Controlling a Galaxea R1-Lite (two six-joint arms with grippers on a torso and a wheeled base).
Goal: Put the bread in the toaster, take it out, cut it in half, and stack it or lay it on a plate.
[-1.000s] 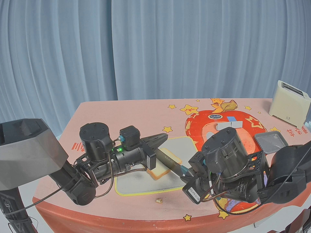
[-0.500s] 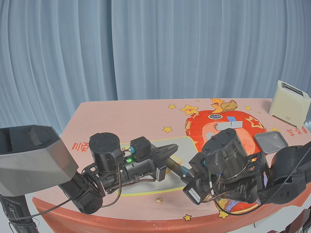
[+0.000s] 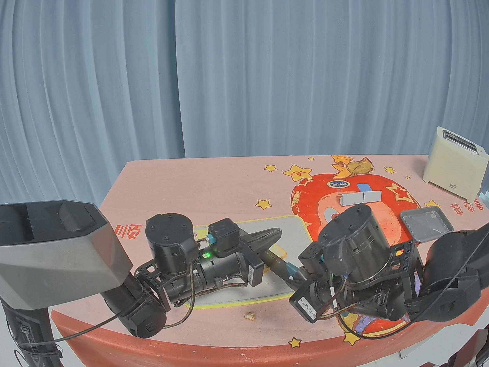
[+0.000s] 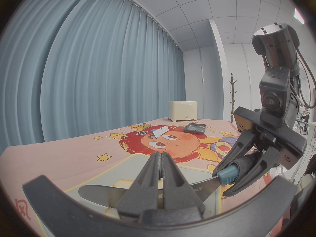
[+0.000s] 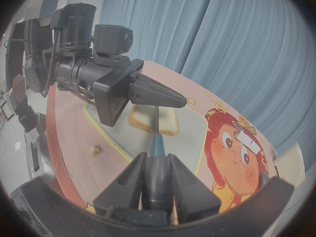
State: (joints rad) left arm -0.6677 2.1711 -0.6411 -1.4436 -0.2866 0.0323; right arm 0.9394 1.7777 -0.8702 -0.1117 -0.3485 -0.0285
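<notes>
**Cutting step: knife across the bread**

Right pincer (image 5: 156,155) pinches the knife (image 5: 157,139) by its handle. The blade runs out toward ten o'clock, across the middle of the bread (image 5: 144,117). Left pincer (image 4: 161,155) comes in from nine o'clock, fingers pressed together and holding nothing, and sits over the slice. I cannot tell whether it touches the crust. The bread lies flat on the grey mat (image 5: 189,139) near the desk's (image 3: 204,184) front edge.

This looks like the halving stage, and I cannot tell whether the slice is parted yet. The next move likely calls for firm downward pressure along the blade line while the left pincer steadies the slice against sliding. After that the halves go to the plate (image 3: 427,224) at three o'clock. The toaster (image 3: 456,164) stands well apart at two o'clock.
</notes>
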